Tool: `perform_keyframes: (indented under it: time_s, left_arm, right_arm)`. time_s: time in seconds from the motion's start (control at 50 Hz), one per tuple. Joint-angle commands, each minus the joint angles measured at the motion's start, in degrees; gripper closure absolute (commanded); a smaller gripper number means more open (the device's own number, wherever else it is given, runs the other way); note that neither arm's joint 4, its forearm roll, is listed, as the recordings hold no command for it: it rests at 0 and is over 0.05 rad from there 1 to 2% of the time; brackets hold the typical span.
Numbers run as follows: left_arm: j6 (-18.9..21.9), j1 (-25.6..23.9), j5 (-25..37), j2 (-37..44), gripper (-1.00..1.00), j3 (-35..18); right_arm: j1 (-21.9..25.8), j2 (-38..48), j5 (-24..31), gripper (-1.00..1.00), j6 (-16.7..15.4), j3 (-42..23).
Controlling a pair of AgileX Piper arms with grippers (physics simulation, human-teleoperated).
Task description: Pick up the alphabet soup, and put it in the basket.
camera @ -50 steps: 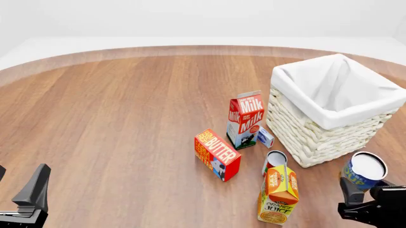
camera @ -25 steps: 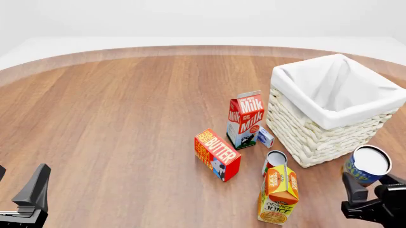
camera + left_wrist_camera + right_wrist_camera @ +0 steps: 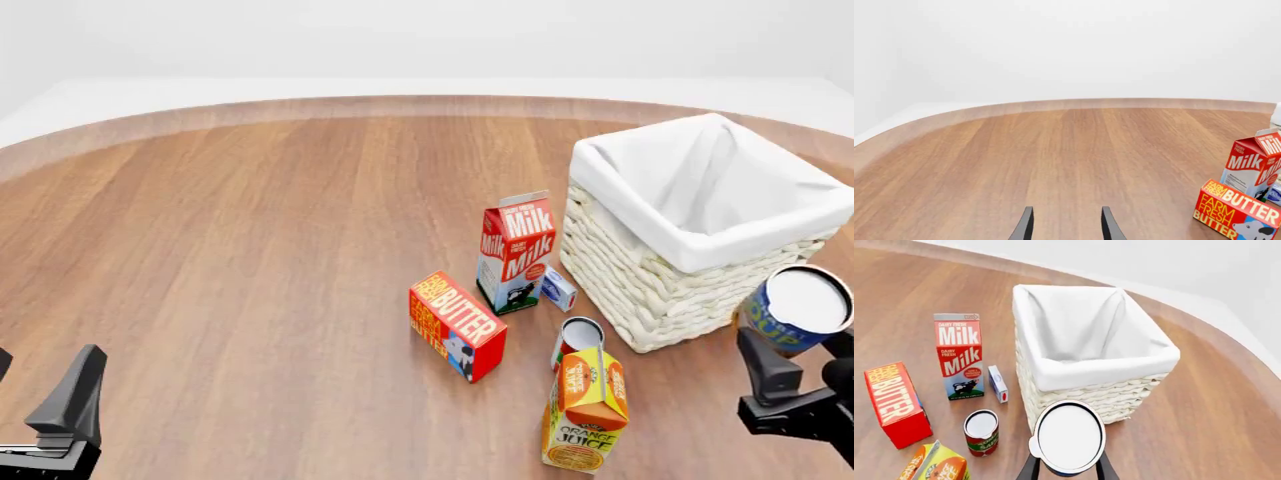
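Note:
The alphabet soup (image 3: 798, 308), a blue-labelled can with a white top, hangs above the table at the front right, just in front of the basket's near right corner. My right gripper (image 3: 803, 345) is shut on it. In the right wrist view the alphabet soup (image 3: 1069, 437) sits between the two dark fingers (image 3: 1029, 470), its top level with the wicker wall. The basket (image 3: 641, 280), white wicker with a cloth liner, stands at the right; the basket (image 3: 1094, 371) looks empty inside. My left gripper (image 3: 54, 420) is open, low at the front left, and its gripper (image 3: 1065, 229) holds nothing.
A milk carton (image 3: 515, 252) and a small blue-white box (image 3: 558, 288) stand left of the basket. A butter box (image 3: 457, 325), a red-labelled can (image 3: 578, 340) and an orange juice carton (image 3: 585, 410) lie nearer the front.
My right gripper has carried the soup can upward and to the right, closer to the basket's rim height. The left arm has not moved.

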Motion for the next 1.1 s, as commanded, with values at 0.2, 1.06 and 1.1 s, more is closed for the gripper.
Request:
perform_keyframes:
  time_s: [0.2, 1.06, 1.1]
  left_arm:
    - [0.0, 0.0, 0.0, 0.0, -1.0, 0.0]
    - [0.0, 0.0, 0.0, 0.0, -1.0, 0.0]
    - [0.0, 0.0, 0.0, 0.0, -1.0, 0.0]
  right_arm:
    - [1.16, 1.68, 1.87, 1.0, 0.04, -7.79]
    - [1.87, 9.48, 3.6, 1.0, -2.79, -22.4]
    - [2.27, 9.61, 3.46, 1.0, -2.85, -22.91]
